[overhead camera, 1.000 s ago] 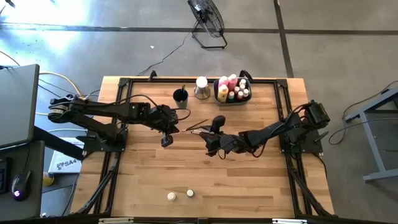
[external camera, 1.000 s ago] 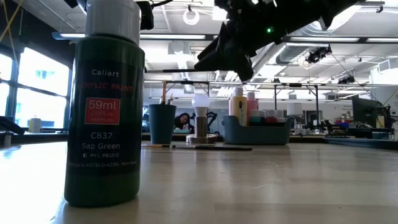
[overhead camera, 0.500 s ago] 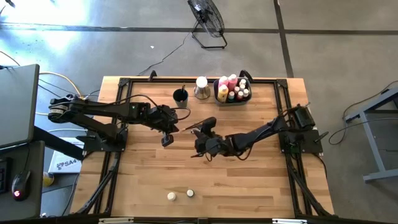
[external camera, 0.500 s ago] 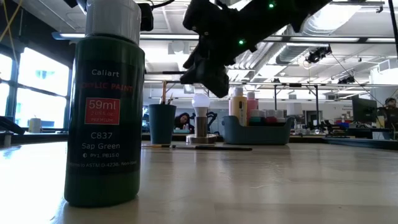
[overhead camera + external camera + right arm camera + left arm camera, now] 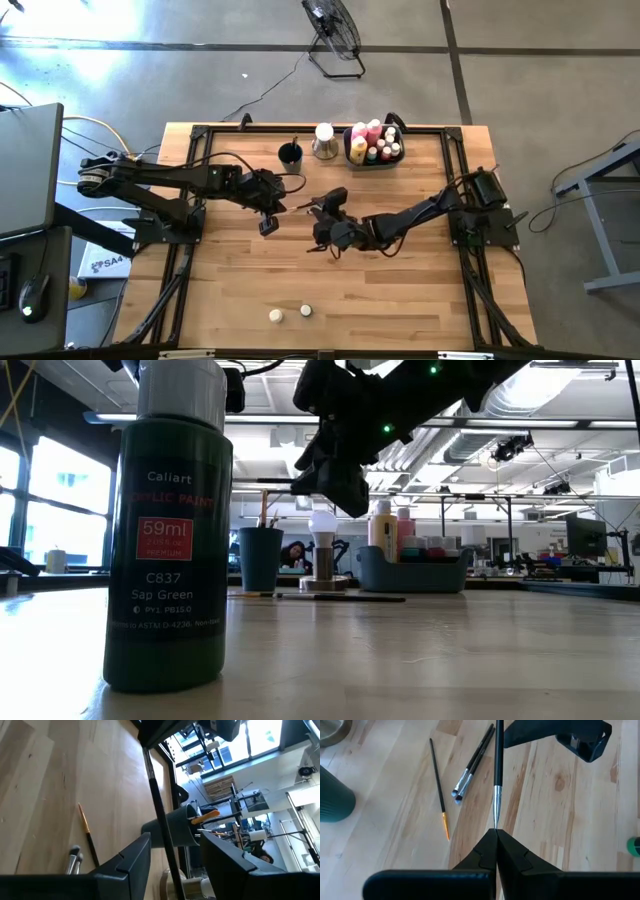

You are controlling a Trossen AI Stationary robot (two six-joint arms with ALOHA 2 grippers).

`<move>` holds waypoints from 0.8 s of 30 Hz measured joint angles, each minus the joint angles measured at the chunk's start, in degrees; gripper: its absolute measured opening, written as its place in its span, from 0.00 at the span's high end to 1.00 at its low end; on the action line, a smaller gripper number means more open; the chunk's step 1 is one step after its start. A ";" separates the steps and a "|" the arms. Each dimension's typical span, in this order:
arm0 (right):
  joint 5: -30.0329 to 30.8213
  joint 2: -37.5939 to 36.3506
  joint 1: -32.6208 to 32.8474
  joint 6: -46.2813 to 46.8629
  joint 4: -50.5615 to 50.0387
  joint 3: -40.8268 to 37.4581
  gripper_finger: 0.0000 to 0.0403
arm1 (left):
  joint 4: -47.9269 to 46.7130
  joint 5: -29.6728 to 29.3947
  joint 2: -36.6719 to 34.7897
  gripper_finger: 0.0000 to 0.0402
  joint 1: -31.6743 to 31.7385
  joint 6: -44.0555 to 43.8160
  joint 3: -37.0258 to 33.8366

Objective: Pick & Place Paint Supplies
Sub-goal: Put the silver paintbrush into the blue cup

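Nothing has shifted since half a second ago: my left gripper [image 5: 496, 832] pinches a brush [image 5: 497, 775] whose handle runs straight between my right gripper's [image 5: 172, 850] spread fingers, above the table [image 5: 400, 290].

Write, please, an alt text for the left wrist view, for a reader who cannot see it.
The left gripper is shut on a thin dark brush that points away from the camera, above a wooden table. Three more brushes lie loose on the wood nearby, one with an orange tip.
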 joint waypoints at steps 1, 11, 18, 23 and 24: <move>-0.13 0.00 -0.01 0.00 -0.09 0.00 0.59 | -0.01 0.00 0.00 1.00 0.00 -0.13 0.00; -1.12 -0.04 0.02 0.36 -0.16 0.00 0.76 | 0.00 0.02 0.00 1.00 0.00 -0.41 0.00; -1.12 -0.04 0.02 1.67 -0.20 0.00 0.88 | 0.00 0.02 0.00 1.00 0.00 -0.41 0.00; -1.12 -0.04 0.07 1.70 -0.26 0.00 0.93 | 0.00 0.02 0.00 1.00 0.00 -0.42 0.00; -1.12 -0.04 0.07 1.70 -0.30 0.00 0.93 | 0.00 0.02 0.00 1.00 0.00 -0.41 0.00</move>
